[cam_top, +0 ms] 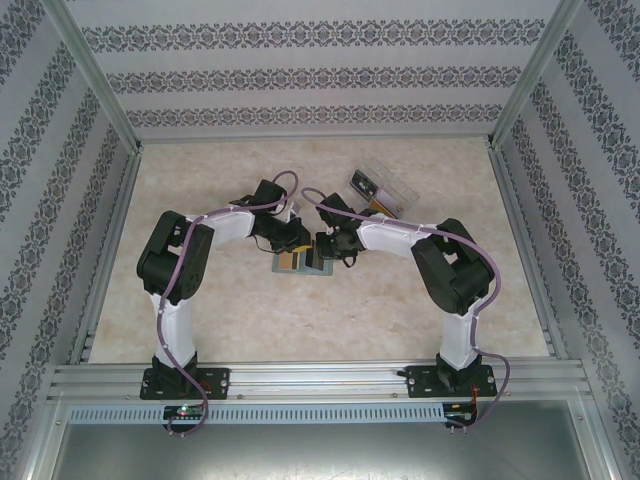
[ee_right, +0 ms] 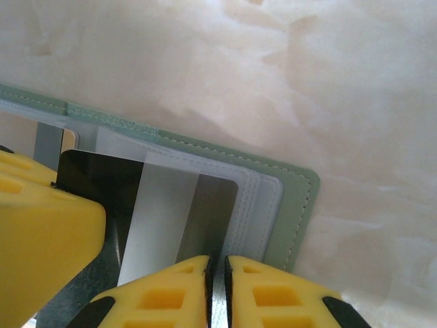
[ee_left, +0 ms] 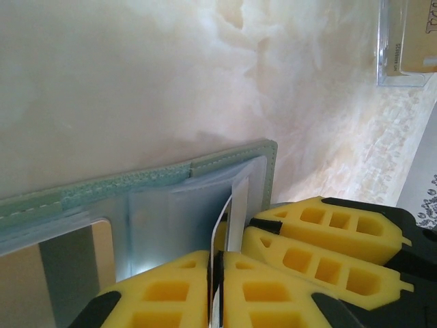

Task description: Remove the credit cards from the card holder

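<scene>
The grey-green card holder [cam_top: 300, 264] lies open on the table between both arms. In the left wrist view its clear sleeves [ee_left: 171, 219] stand up from the green cover [ee_left: 136, 179]. My left gripper [ee_left: 217, 258] is slightly open around the thin edge of a pale credit card [ee_left: 220, 229] that sticks out of a sleeve. My right gripper [ee_right: 218, 265] is slightly open at a clear sleeve of the card holder [ee_right: 295, 205], beside a dark and silver credit card [ee_right: 171, 212]. A golden-yellow card [cam_top: 285, 262] shows in the left panel. The right gripper's fingers [ee_left: 321, 236] sit just right of my left gripper.
A clear plastic box [cam_top: 381, 186] with a tan item inside lies behind the right gripper, also the clear box [ee_left: 410, 41] at the top right of the left wrist view. The marbled table [cam_top: 250, 320] is bare nearer the arm bases. Metal rails [cam_top: 320, 378] run along the near edge.
</scene>
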### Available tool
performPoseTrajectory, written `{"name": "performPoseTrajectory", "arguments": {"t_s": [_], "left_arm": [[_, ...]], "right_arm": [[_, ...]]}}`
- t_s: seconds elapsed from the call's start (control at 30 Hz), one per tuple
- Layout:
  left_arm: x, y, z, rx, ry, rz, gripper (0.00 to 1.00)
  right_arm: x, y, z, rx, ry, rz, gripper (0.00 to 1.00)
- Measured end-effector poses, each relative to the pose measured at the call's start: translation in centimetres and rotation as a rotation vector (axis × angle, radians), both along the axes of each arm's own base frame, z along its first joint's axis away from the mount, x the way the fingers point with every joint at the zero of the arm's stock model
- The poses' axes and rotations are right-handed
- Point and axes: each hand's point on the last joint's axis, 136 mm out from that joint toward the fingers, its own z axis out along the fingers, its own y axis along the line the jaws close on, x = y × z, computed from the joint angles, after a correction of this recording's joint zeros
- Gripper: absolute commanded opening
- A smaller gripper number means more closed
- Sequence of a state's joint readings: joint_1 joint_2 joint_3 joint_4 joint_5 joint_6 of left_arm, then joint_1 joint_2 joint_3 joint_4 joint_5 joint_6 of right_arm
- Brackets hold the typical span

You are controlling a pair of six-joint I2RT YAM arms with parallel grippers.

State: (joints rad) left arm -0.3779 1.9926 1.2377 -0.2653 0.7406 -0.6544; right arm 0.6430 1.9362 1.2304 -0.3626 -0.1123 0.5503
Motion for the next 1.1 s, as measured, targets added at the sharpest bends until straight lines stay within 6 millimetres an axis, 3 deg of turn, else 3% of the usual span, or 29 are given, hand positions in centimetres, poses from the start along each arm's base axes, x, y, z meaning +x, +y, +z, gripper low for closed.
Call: {"name": "performPoseTrajectory", "arguments": {"t_s": [0.27, 0.53, 0.63, 0.87, 0.97, 1.1], "left_arm": [[0.0, 0.7, 0.7, 0.041, -0.036, -0.004, 0.06], [-0.4, 3.5, 3.0, 0.183, -0.103, 0.028, 0.06], [-0.4, 4.7, 4.4, 0.233, -0.138, 0.051, 0.06], [-0.7, 6.0, 5.6, 0.285, -0.162, 0.074, 0.06], [-0.8, 6.3, 5.5, 0.302, -0.159, 0.078, 0.06], [-0.8, 6.3, 6.4, 0.294, -0.178, 0.086, 0.06]], "right_arm": [[0.1, -0.2, -0.1, 0.000, -0.002, -0.004, 0.16], [-0.1, -0.3, 0.4, 0.021, -0.001, -0.004, 0.19], [-0.1, -0.5, 1.6, 0.060, -0.006, -0.005, 0.22], [0.6, 1.2, 7.7, 0.257, -0.091, 0.023, 0.24], [0.4, 2.2, 8.3, 0.321, -0.089, 0.042, 0.26], [-0.7, 2.5, 7.6, 0.380, -0.047, 0.052, 0.39]]}}
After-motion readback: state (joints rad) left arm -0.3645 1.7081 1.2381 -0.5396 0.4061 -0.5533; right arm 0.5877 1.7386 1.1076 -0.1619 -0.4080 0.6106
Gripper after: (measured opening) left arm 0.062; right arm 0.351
